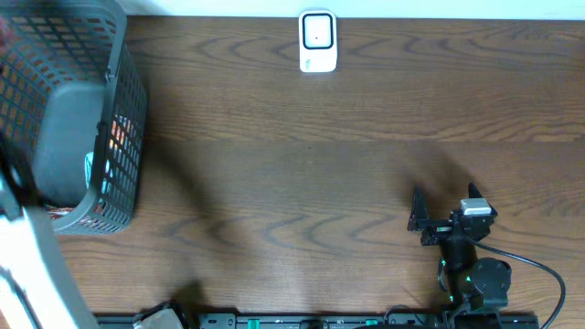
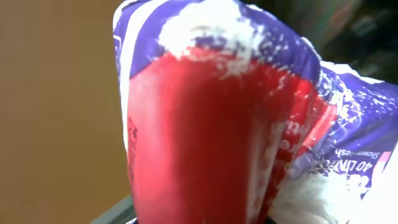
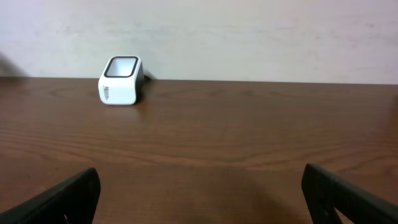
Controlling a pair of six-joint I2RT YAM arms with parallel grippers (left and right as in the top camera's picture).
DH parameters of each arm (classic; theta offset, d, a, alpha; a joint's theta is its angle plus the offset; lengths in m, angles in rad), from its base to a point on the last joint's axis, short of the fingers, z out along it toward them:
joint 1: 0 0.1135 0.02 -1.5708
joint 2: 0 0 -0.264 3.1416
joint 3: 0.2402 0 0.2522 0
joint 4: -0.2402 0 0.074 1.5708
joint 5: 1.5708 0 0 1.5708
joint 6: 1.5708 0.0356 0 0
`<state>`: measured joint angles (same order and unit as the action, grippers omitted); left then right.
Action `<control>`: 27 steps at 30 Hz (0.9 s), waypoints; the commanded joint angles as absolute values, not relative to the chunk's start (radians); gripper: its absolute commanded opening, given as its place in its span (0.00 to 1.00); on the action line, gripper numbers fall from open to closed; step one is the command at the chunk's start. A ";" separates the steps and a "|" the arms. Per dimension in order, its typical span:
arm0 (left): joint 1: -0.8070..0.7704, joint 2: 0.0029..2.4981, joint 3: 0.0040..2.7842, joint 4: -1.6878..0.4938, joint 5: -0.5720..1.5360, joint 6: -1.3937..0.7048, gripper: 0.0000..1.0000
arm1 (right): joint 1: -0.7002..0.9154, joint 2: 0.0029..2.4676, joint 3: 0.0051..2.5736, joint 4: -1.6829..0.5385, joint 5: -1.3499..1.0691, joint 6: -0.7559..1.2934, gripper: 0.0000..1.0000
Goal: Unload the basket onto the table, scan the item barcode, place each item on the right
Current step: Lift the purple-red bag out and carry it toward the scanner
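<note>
**Near edge, right side.** Found right end effector (image 1: 446,208), fingers (image 3: 62,198) spread to full width, nothing between them, low over the brown wood-grain worktop (image 1: 302,183). Pointed toward the far edge. Noted a black cable trailing behind it.

**Near to middle, left side.** Logged left arm (image 1: 62,137) raised high over a dark mesh basket (image 1: 128,119) at the left edge of the worktop. Left end effector covered by the arm's grey bulk from above; gripping a packet, by its own wrist view. Glimpsed orange and teal patches through the basket wall, too small to identify.

**At the left wrist lens.** Recorded packet (image 2: 211,124), soft and crinkled, red down the centre with purple and white margins and blurred print at the right. Filled nearly the whole view, pressed close to the camera. Mostly past the left edge of the overhead view.

**Far edge, centre.** Listed scanner (image 1: 317,41), small white block with a dark-rimmed window, standing on the worktop just before the pale wall (image 3: 249,31), well apart from basket and right end effector.
</note>
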<state>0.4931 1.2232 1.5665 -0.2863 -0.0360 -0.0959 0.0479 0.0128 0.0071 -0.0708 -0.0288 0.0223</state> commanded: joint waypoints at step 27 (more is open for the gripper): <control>-0.595 1.807 1.535 -0.587 0.208 -0.462 0.07 | 0.041 0.009 0.006 -0.075 -0.025 0.037 0.99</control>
<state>-0.5598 1.7340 1.5387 -0.5873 0.2226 -0.3962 0.0479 0.0128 0.0071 -0.0708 -0.0288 0.0223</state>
